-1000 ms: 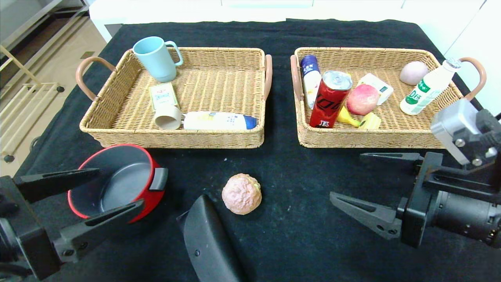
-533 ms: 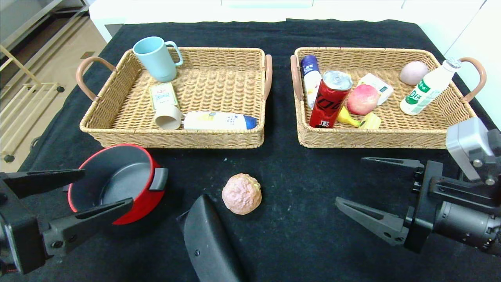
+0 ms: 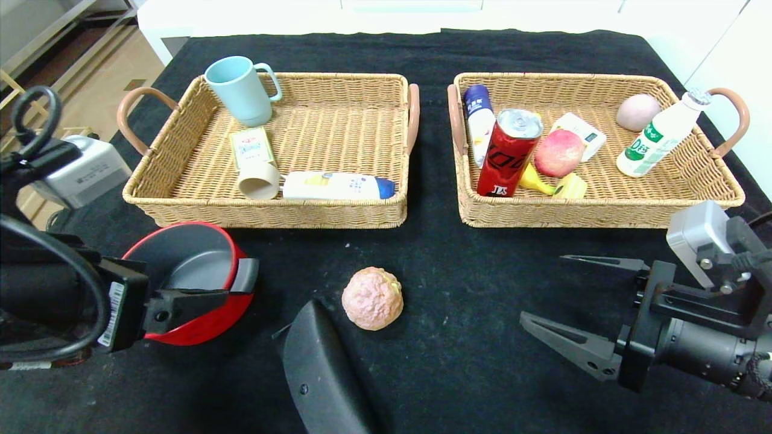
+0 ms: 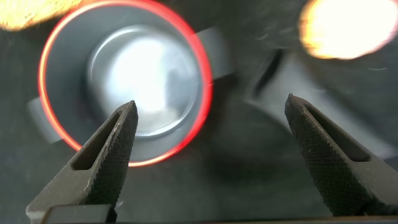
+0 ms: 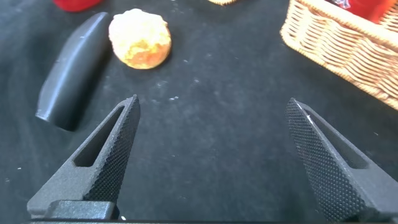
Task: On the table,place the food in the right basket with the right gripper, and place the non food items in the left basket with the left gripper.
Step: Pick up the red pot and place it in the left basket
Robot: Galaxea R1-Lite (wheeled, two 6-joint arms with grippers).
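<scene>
The left basket (image 3: 338, 114) and right basket (image 3: 603, 199) fill the upper frame. Lower left, the left gripper (image 4: 208, 149) has swung over the red pot (image 3: 181, 271), jaws wide, likely next. Lower right, the right gripper (image 3: 579, 304) gapes, idle; the pink bun (image 3: 373, 298) waits centre.

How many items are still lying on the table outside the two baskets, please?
3: a red pot front-left, a pink bun in the middle, and a black handle-like piece nearest the robot.
</scene>
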